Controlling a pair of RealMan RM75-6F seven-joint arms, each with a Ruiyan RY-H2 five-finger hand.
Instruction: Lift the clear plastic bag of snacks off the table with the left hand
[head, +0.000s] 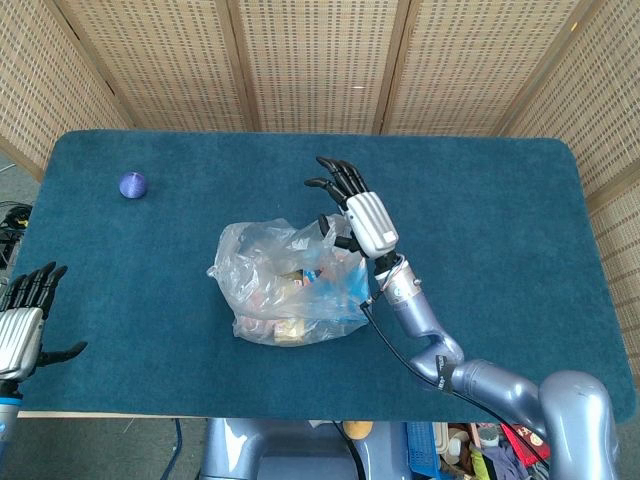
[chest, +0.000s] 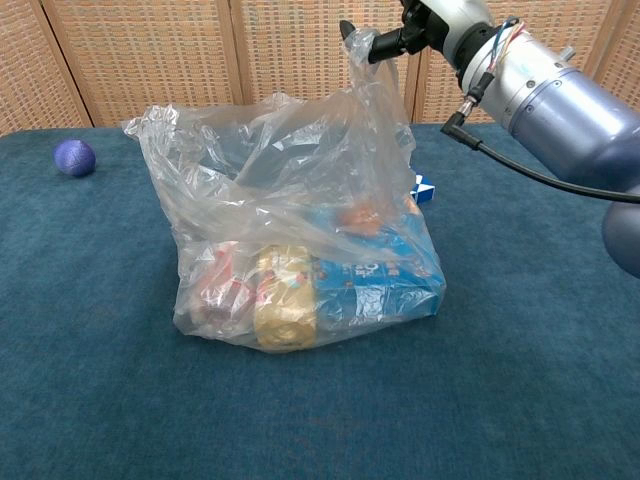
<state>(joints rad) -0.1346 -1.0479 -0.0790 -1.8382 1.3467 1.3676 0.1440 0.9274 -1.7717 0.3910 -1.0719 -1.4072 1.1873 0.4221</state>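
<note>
The clear plastic bag of snacks (head: 285, 285) (chest: 290, 230) sits on the blue table with packets in its bottom. My right hand (head: 362, 212) is over the bag's far right side. Its fingers are stretched out, and its thumb holds the bag's right handle, pulling it up into a peak (chest: 372, 50). The bag's base still rests on the cloth. My left hand (head: 25, 322) hovers at the table's near left edge, far from the bag, fingers apart and holding nothing. It does not show in the chest view.
A small purple ball (head: 133, 185) (chest: 74, 157) lies at the far left of the table (head: 500, 230). A blue and white box corner (chest: 422, 187) shows behind the bag. Wicker screens stand behind the table.
</note>
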